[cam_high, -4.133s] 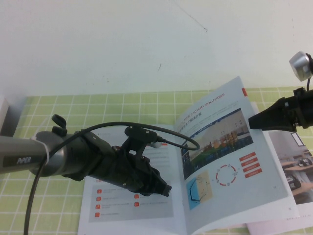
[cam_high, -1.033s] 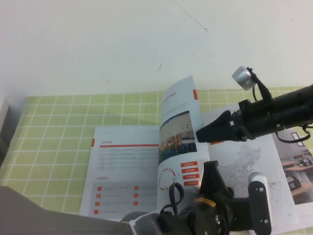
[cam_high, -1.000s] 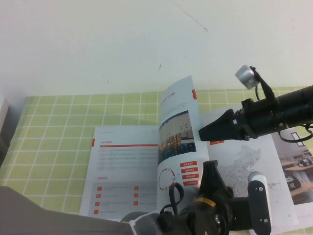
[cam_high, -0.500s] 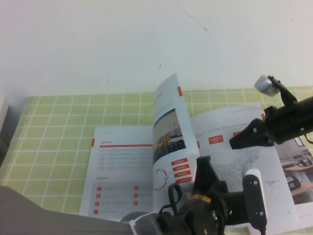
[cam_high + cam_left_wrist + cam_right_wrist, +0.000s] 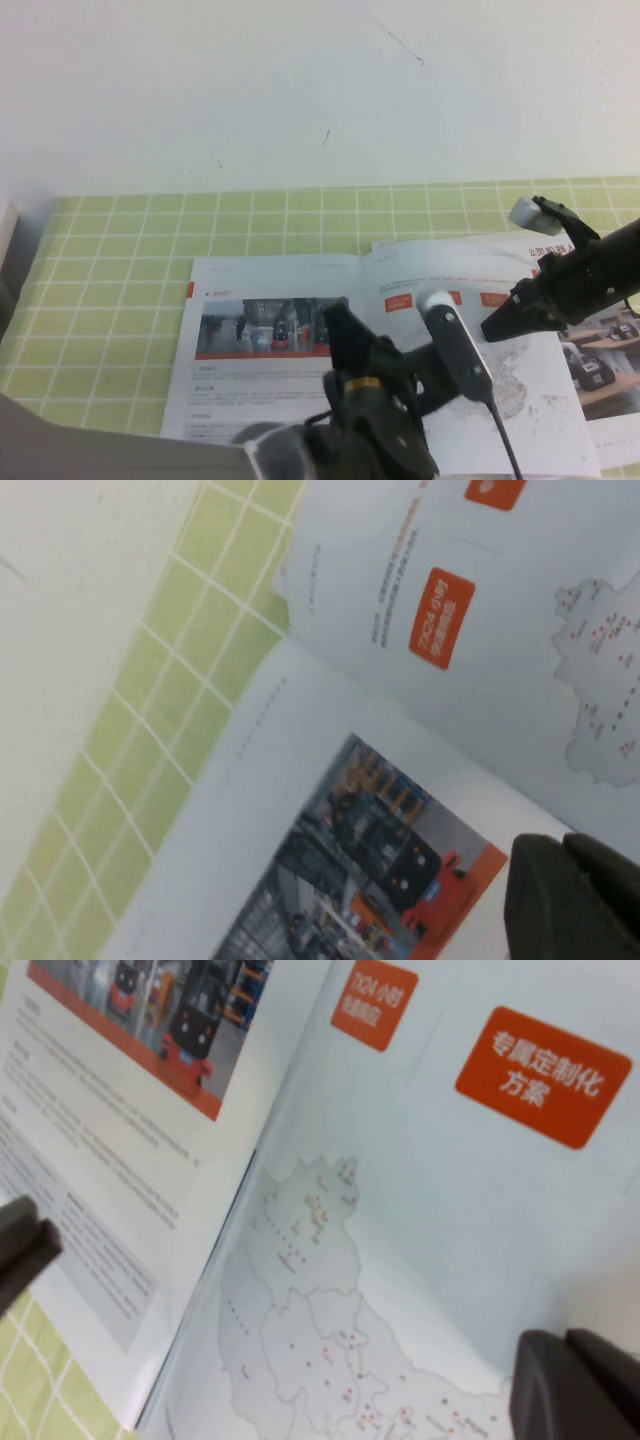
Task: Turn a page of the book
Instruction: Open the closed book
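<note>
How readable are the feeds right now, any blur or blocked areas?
High view: left hand blurred, hiding the book's near centre; right hand sharper above the map page. Left wrist view: soft. Right wrist view: red labels legible.

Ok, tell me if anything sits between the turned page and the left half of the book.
Nothing visible does. The page already lies flat on the left half of the book, photo side up. The left gripper hovers over it near the spine, fingers together. The right gripper, also shut, is over the map page on the right.
</note>
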`<state>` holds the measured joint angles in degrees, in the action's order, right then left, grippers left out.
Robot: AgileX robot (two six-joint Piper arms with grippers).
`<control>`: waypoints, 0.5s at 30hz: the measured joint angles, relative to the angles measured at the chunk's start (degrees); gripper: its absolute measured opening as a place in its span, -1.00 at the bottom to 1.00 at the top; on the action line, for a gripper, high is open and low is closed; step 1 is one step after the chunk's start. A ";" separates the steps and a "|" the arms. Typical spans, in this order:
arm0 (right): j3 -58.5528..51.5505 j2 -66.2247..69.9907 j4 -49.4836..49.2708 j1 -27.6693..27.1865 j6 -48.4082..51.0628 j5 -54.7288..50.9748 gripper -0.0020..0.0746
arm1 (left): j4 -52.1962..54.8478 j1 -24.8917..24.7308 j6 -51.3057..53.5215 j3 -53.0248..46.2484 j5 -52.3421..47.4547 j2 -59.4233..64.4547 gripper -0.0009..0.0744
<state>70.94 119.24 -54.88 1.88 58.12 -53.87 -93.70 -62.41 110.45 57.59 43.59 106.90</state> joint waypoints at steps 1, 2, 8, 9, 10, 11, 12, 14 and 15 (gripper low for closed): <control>0.00 0.00 0.00 0.00 0.00 0.00 -0.95 | -2.53 0.54 -0.41 0.00 -0.91 -0.94 -0.99; 0.00 0.00 0.00 0.00 -0.09 0.00 -0.95 | -4.47 1.27 -0.63 0.00 -2.38 -1.99 -0.99; 0.00 0.00 1.46 0.00 -0.36 -0.23 -0.95 | -7.11 7.69 -2.55 0.00 -8.09 -6.40 -0.99; 0.00 0.00 1.85 0.00 -0.73 -0.22 -0.95 | -7.25 8.70 -2.83 -0.10 -8.59 -6.81 -0.99; 0.00 0.00 2.27 0.00 -0.99 -0.22 -0.95 | -7.24 10.05 -3.11 -0.10 -9.35 -7.02 -0.99; 0.02 0.00 2.89 0.00 -1.38 -0.22 -0.95 | -7.24 11.45 -3.40 -0.10 -10.54 -7.17 -0.99; 0.02 0.00 3.32 0.00 -1.77 -0.22 -0.95 | -7.24 12.60 -3.70 -0.21 -11.75 -7.26 -0.99; 0.02 0.00 4.58 0.00 -2.47 -0.22 -0.95 | -7.24 15.36 -5.37 -0.19 -15.10 -7.32 -0.99; 0.02 0.00 5.08 0.00 -2.90 -0.22 -0.95 | -7.24 16.36 -6.21 -0.33 -16.86 -7.32 -0.99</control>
<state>70.96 119.24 -49.80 1.88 55.21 -54.10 -100.94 -46.05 104.23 57.25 26.74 99.59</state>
